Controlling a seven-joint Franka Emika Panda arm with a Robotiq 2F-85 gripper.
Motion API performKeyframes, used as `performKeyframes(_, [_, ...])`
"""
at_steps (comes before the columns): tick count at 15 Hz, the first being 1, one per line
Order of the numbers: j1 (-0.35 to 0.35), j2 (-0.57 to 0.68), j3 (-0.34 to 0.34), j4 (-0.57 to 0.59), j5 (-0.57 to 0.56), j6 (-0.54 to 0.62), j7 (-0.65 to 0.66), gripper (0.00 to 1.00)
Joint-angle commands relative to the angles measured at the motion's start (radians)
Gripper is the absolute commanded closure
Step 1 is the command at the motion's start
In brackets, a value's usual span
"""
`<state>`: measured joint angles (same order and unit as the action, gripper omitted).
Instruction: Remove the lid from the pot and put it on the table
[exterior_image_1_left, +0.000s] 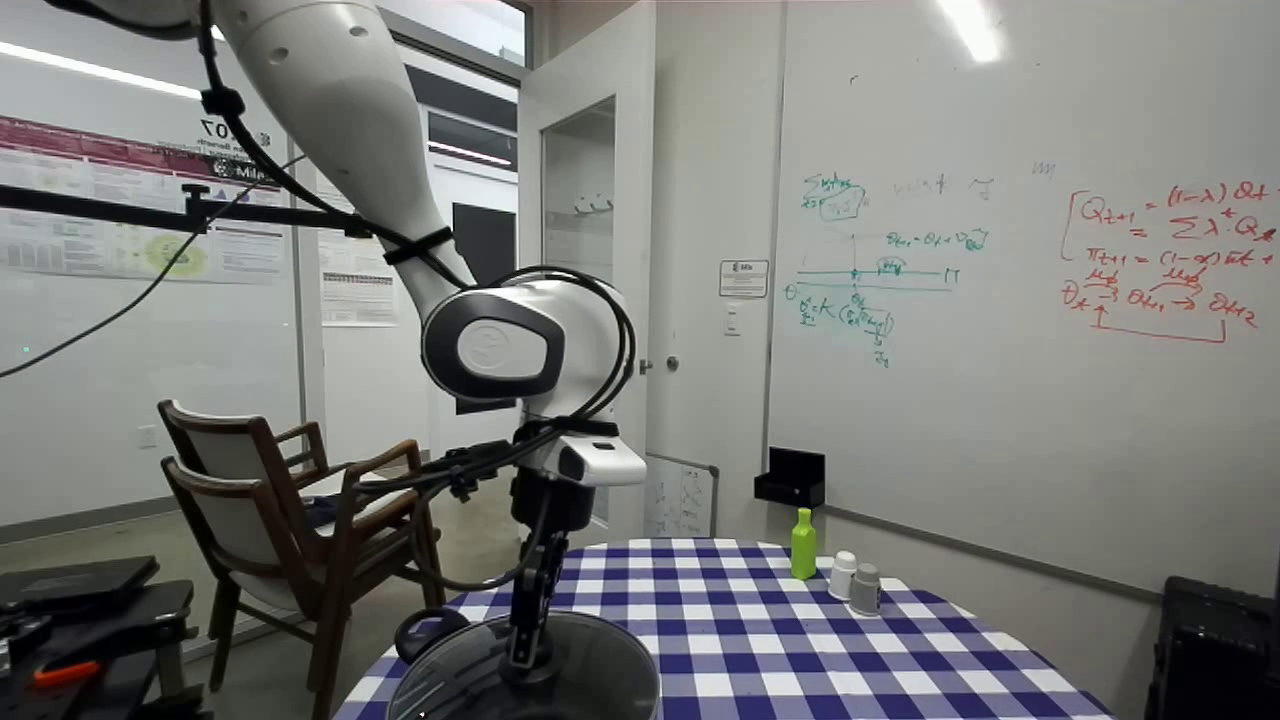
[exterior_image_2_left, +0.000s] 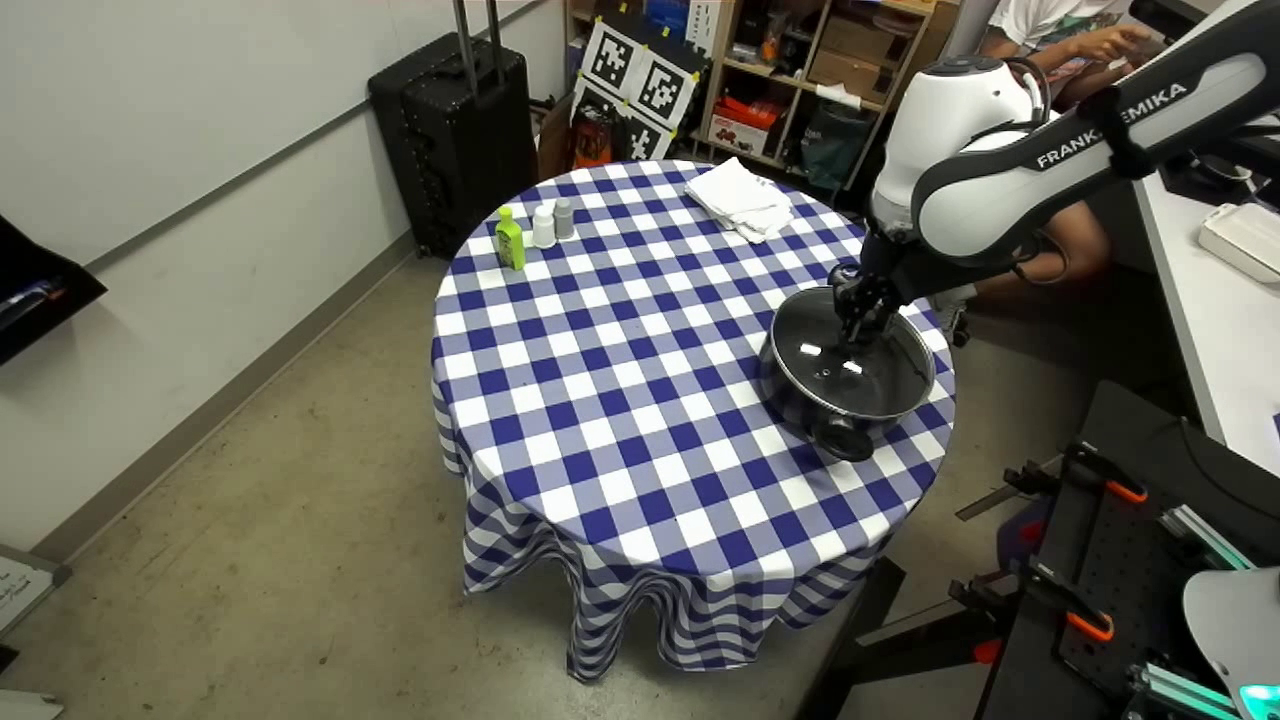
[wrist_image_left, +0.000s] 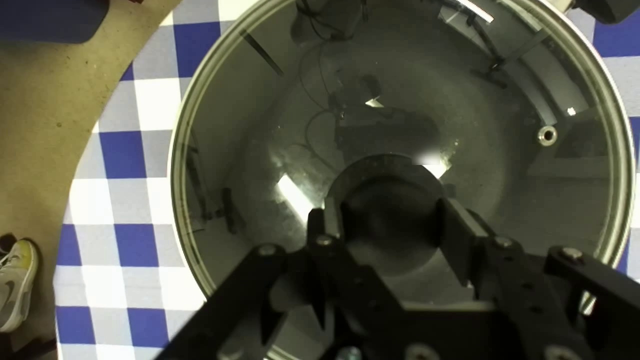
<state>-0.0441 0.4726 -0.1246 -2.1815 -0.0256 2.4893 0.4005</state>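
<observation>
The lid is round, dark see-through glass with a metal rim and a black central knob. It shows in both exterior views (exterior_image_1_left: 605, 660) (exterior_image_2_left: 825, 375) and fills much of the wrist view (wrist_image_left: 480, 110). It sits on the black pot (exterior_image_2_left: 785, 395), whose inside is hidden beneath it. The pot stands near the edge of the table (exterior_image_2_left: 620, 400) with the blue-and-white checked cloth. My gripper (wrist_image_left: 390, 220) points down at the lid's centre. Its fingers are on both sides of the knob and appear to touch it. In both exterior views the fingertips (exterior_image_1_left: 525, 660) (exterior_image_2_left: 855, 330) are at the knob.
A green bottle (exterior_image_2_left: 510, 240), a white shaker (exterior_image_2_left: 543, 228) and a grey shaker (exterior_image_2_left: 564, 220) stand near the table's edge. A folded white cloth (exterior_image_2_left: 740, 200) lies on the table. Pot handles (exterior_image_2_left: 843, 440) stick out. Wooden armchairs (exterior_image_1_left: 290, 520) stand beyond the table.
</observation>
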Motion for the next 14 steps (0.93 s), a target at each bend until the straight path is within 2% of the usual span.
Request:
performKeyframes(1, [0.021, -0.017, -0.016, -0.005, -0.003, 0.002, -0.022, 0.75])
performKeyframes(5, [0.047, -0.079, -0.018, -0.018, -0.022, -0.020, -0.008, 0.75])
performKeyframes(10, [0.112, -0.200, -0.027, -0.045, -0.106, -0.057, 0.043, 0.75])
performKeyframes(14, [0.162, -0.312, 0.007, -0.079, -0.187, -0.099, 0.103, 0.75])
